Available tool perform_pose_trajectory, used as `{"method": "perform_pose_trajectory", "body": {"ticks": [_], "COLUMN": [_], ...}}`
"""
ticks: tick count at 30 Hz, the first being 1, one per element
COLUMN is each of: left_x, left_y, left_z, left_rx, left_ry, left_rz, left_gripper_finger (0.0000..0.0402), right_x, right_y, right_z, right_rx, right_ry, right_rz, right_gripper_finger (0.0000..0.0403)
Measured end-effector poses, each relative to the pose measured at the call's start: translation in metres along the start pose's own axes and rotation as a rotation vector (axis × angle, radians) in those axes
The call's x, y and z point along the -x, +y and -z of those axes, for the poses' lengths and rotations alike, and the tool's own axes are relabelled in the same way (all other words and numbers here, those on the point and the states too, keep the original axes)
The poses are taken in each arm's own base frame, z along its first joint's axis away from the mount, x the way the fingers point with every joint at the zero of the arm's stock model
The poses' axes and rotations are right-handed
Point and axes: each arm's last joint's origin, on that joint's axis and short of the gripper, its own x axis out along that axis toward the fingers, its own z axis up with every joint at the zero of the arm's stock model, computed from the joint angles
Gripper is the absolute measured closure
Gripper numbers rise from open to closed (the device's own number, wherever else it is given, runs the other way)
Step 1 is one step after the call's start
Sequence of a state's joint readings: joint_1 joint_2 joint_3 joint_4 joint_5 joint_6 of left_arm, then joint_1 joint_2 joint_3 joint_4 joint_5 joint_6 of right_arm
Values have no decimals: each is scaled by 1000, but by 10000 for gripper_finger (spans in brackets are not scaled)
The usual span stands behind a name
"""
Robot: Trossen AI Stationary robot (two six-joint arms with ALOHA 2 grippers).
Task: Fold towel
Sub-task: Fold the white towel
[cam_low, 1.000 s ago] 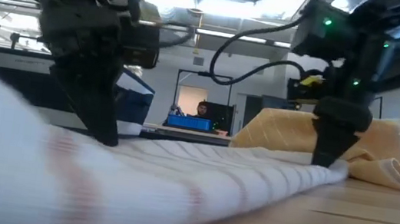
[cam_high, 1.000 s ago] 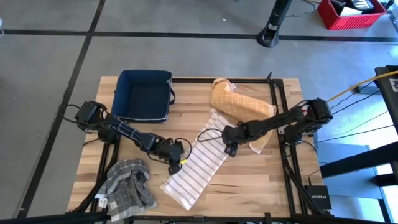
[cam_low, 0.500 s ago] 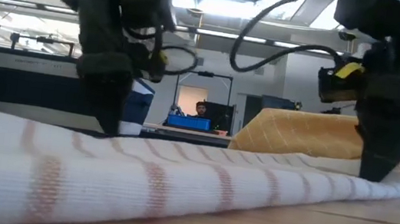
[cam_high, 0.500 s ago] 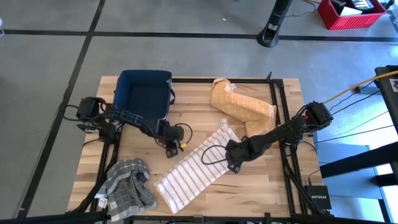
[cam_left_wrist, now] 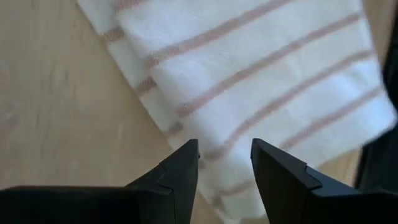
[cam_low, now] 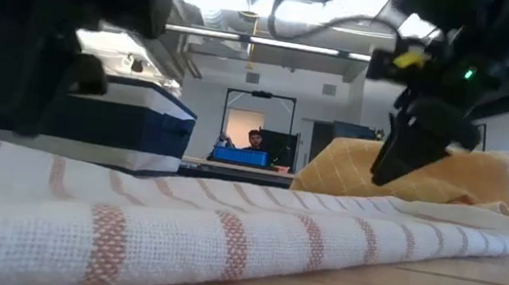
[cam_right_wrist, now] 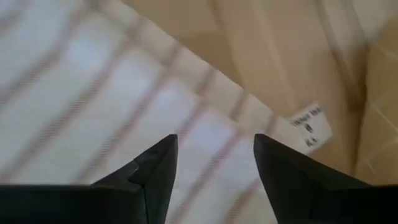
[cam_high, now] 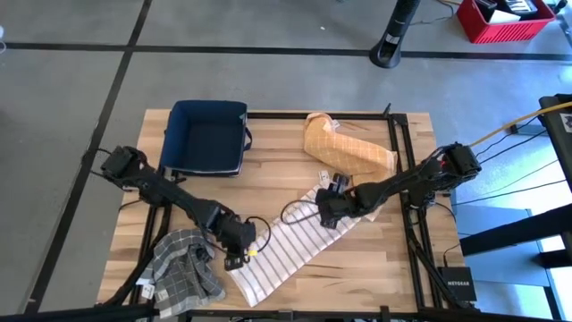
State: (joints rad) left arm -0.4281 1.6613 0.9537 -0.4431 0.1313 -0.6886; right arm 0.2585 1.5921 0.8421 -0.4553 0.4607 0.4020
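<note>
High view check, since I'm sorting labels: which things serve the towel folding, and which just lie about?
In the job: striped towel; left gripper and right gripper, both open at its ends.
Lying about: checked grey cloth; tan towel; navy bin.

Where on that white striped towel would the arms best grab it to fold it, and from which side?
Probably at its two end corners, coming down from above. The striped towel lies flat as a long diagonal strip on the table, so only its edges offer cloth to pinch. The left gripper, open, hangs by the near end; the right gripper, open, hangs over the far end near the label.
</note>
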Motion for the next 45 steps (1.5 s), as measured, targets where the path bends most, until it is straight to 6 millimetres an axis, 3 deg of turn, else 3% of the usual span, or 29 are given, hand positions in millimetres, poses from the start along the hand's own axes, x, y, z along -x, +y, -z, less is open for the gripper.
{"method": "perform_pose_trajectory", "body": {"ticks": [4, 9, 20, 30, 33, 38, 45], "left_x": [-24, -36, -19, -6, 0, 17, 44], "left_y": [8, 24, 66, 100, 101, 84, 51], "left_z": [3, -2, -12, -21, -20, -11, 0], "left_rx": [31, 79, -51, -85, -6, 18, -71], "left_ry": [65, 143, 247, 318, 331, 293, 138], "left_rz": [-69, -114, -214, -292, -277, -264, -275], "left_gripper_finger": [261, 261, 261, 261, 261, 260, 260], "right_x": [-16, -21, -4, 15, 32, 48, 21], "right_y": [-15, -14, 12, 22, 20, 12, -10], "right_z": [20, 43, 59, 42, 28, 9, 2], "right_rx": [-52, -186, -296, -25, 26, 166, 219], "right_ry": [108, 194, 286, 362, 374, 293, 229], "right_rz": [2, -53, -94, -196, -173, -164, -296], "right_gripper_finger": [187, 187, 187, 187, 187, 187, 187]}}
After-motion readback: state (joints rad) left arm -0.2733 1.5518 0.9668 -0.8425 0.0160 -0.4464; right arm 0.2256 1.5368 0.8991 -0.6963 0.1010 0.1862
